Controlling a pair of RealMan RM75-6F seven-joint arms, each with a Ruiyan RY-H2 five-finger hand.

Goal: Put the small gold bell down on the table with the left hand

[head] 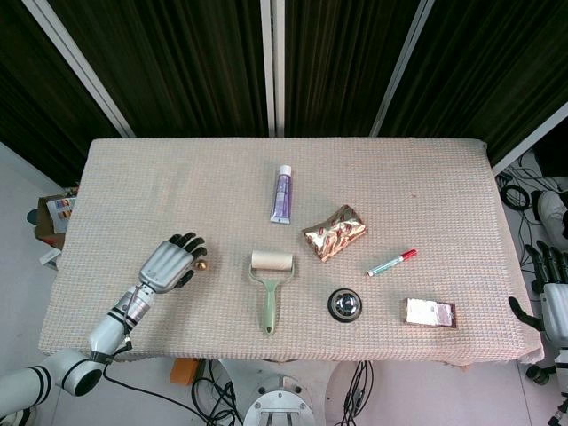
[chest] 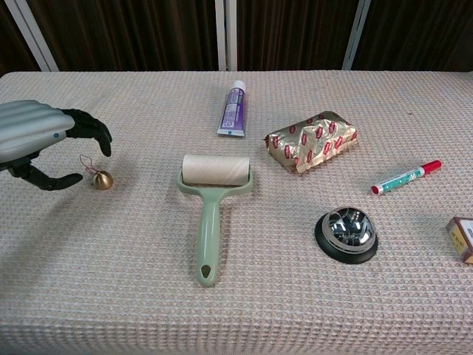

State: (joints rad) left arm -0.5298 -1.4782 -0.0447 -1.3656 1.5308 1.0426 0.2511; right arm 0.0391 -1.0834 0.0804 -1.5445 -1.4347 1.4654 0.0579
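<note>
The small gold bell (head: 202, 264) (chest: 102, 180) stands on the table cloth at the left, its thin red loop (chest: 87, 164) lying beside it. My left hand (head: 167, 264) (chest: 41, 140) hovers just left of the bell with its dark fingers (chest: 92, 132) spread above it and the thumb low on the cloth. Nothing sits between thumb and fingers, and the bell appears free of the hand. My right hand (head: 552, 297) hangs off the table's right edge, fingers apart, holding nothing.
A green lint roller (chest: 211, 211) lies right of the bell. Further right sit a purple tube (chest: 234, 109), a gold foil packet (chest: 312, 140), a red-capped marker (chest: 406, 177), a chrome call bell (chest: 346, 233) and a small box (head: 430, 312).
</note>
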